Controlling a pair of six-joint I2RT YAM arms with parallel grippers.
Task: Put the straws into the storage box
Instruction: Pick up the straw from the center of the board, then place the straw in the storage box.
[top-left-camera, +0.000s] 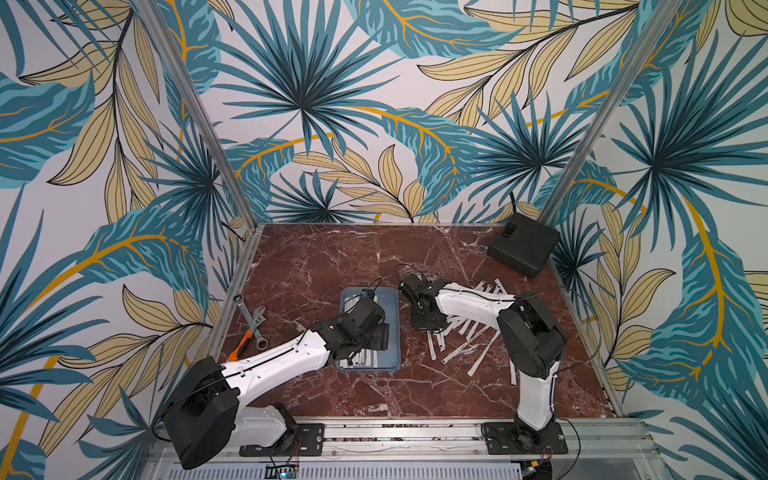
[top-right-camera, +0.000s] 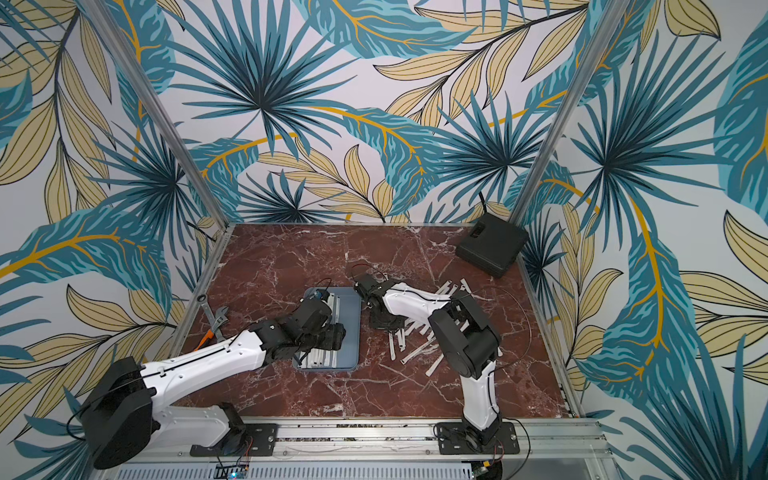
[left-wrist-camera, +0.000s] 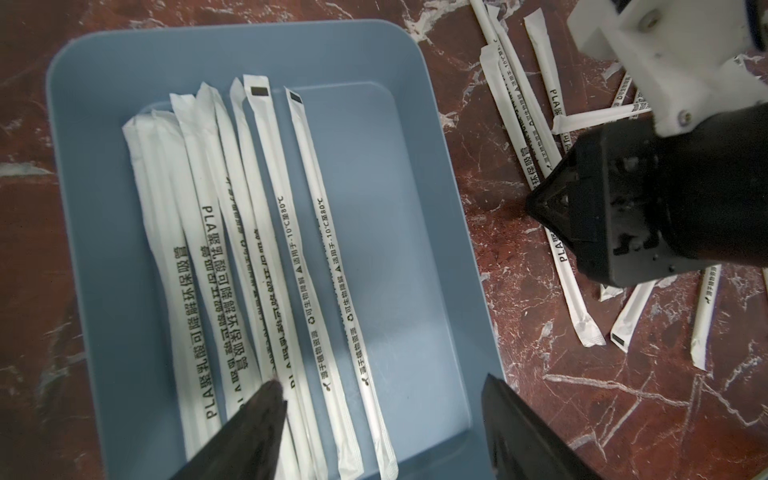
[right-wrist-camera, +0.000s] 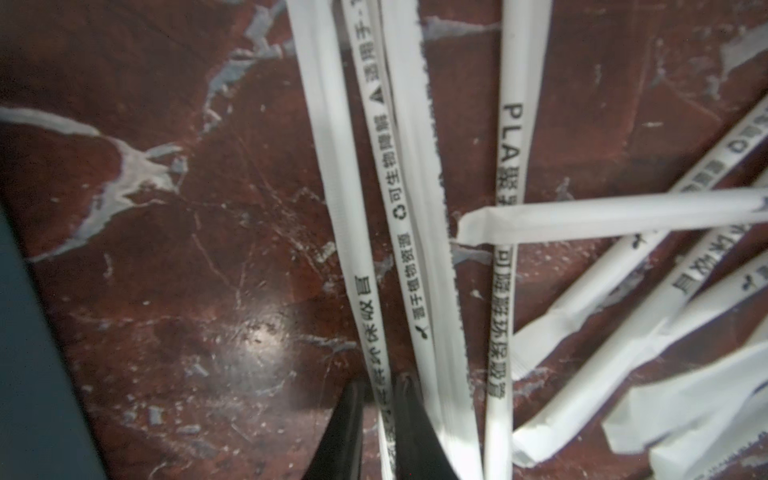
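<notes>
The grey-blue storage box (top-left-camera: 392, 316) (top-right-camera: 353, 316) (left-wrist-camera: 436, 166) sits mid-table with several wrapped straws (left-wrist-camera: 266, 232) lying lengthwise along one side. My left gripper (left-wrist-camera: 382, 380) (top-left-camera: 376, 336) hovers over the box, open, with nothing between its fingers. More straws (top-left-camera: 465, 345) (top-right-camera: 415, 353) (left-wrist-camera: 519, 104) lie scattered on the marble to the right of the box. My right gripper (right-wrist-camera: 380, 380) (top-left-camera: 428, 326) is down at the near end of that pile, shut on one printed straw (right-wrist-camera: 345, 208) that runs between its fingertips.
A metal wrench (top-left-camera: 253, 320) and an orange-handled tool (top-left-camera: 239, 347) lie at the table's left edge. A black square box with a cable (top-left-camera: 523, 245) stands in the back right corner. Metal frame posts rise at both back corners.
</notes>
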